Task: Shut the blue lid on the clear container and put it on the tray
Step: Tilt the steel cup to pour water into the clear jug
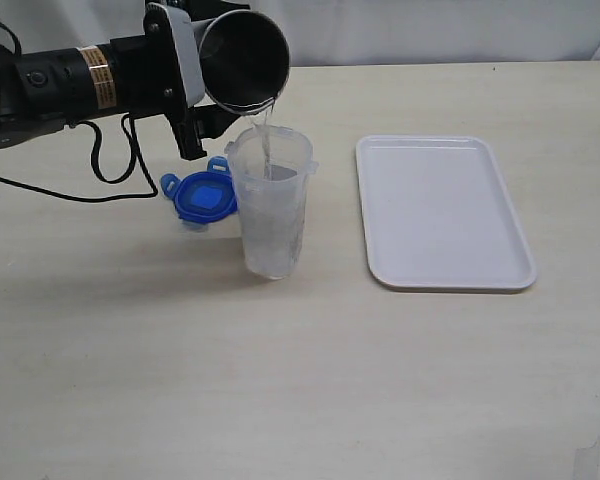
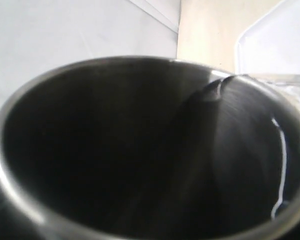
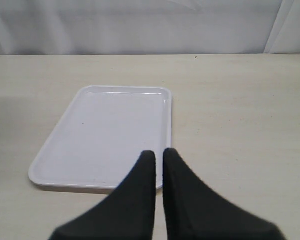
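The clear container (image 1: 270,210) stands upright and uncovered on the table, partly filled with water. My left gripper (image 1: 195,85) is shut on a grey steel cup (image 1: 242,60), which is tipped over the container's mouth, and a thin stream of water (image 1: 267,140) runs from it. The cup's dark inside (image 2: 115,150) fills the left wrist view and hides the fingers there. The blue lid (image 1: 204,196) lies flat on the table just left of and behind the container. To the right lies the white tray (image 1: 442,212), bare. My right gripper (image 3: 159,155) is shut and holds nothing, held up well short of the tray.
A black cable (image 1: 110,170) from the left arm loops over the table at the left. A pale curtain (image 3: 140,25) closes off the table's far edge. The right arm does not show in the exterior view.
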You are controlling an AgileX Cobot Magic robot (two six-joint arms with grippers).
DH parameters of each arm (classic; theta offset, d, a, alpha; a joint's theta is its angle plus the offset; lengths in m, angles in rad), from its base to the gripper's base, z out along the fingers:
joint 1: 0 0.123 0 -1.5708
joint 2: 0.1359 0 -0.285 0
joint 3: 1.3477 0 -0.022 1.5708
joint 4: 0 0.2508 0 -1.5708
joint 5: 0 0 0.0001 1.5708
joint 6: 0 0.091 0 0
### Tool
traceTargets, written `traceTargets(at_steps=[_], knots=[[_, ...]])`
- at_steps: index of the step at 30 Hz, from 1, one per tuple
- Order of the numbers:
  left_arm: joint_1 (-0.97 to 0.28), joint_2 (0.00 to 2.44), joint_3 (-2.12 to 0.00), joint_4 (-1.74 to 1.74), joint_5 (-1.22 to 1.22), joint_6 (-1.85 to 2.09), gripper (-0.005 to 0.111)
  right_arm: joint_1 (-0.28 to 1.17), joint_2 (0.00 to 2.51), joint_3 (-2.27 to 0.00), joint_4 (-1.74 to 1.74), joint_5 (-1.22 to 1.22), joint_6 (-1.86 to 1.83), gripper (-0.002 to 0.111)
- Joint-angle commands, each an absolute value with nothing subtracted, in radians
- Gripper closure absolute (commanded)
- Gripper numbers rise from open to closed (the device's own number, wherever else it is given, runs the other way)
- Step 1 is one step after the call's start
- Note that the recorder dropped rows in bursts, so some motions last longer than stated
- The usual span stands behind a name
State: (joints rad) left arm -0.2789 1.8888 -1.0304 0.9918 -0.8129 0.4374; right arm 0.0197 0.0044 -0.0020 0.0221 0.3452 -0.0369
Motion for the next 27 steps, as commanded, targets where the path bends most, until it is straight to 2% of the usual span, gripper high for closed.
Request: traceTargets(at_steps=[1,27], knots=[[-0.279,1.866,-1.049,0.959,-0.865,0.462,0.107,0.014,0.0,0.0,0.014,0.345,-0.036,0.103],[-0.279,1.866,-1.049,0.957,-0.865,0.503,0.107,0.014,0.0,0.0,0.014,0.345,-0.036,0.103]])
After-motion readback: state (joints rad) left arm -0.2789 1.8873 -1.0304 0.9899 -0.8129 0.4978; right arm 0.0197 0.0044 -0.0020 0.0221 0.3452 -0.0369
